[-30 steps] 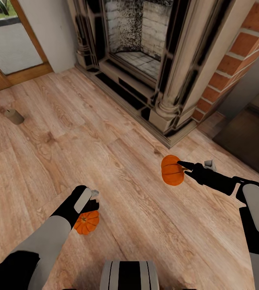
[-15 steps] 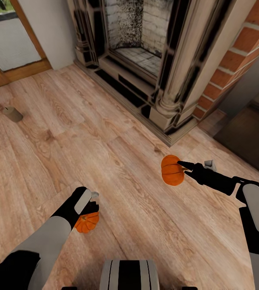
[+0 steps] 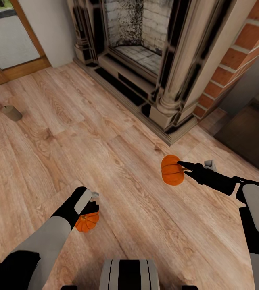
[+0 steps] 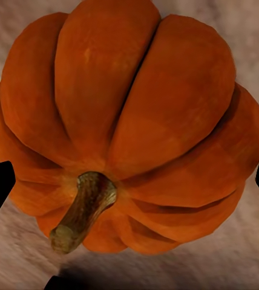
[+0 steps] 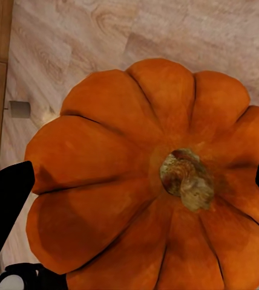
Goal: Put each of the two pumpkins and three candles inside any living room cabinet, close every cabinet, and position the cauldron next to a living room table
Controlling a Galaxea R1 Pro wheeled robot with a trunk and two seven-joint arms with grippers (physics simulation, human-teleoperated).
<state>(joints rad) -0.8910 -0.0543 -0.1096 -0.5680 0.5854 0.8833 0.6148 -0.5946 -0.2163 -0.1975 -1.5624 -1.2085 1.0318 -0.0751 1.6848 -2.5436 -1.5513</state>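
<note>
While nothing has yet gone into a cabinet, we do have both pumpkins in hand. At the far left a candle [image 3: 12, 113] lies on the wooden floor [image 3: 117, 161], well apart from us. Our left gripper [image 3: 90, 204] is clenched on one pumpkin [image 3: 87, 222] low at the near left, and our right gripper [image 3: 182, 168] grips the other pumpkin [image 3: 171, 170], held up near the stone fireplace [image 3: 145, 60]. We judge the storing of pumpkins and candles, the cabinet closing and the cauldron all remain.
</note>
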